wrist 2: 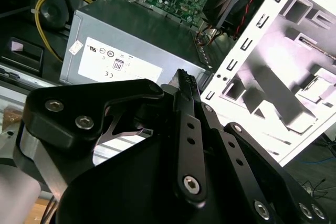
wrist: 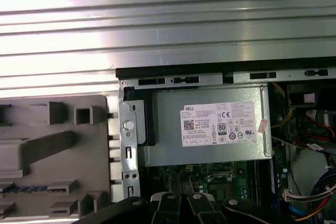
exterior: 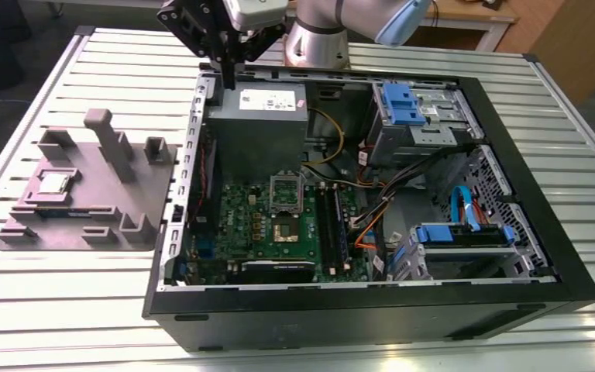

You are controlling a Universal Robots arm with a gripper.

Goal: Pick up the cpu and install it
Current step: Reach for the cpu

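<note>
Your claw (exterior: 226, 81) hangs narrow and empty over the power box (exterior: 251, 136). The cpu (exterior: 52, 184) sits well away, nested in the tray (exterior: 148, 198) for picking.

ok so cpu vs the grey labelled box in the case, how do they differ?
Size: the cpu is a small flat square; the grey box is far bigger and blocky.
Place: the cpu lies on the grey tray outside the case; the grey box sits inside it.
Marking: the grey box bears a white label, the cpu none that shows.
Both have grey metal tops.
</note>
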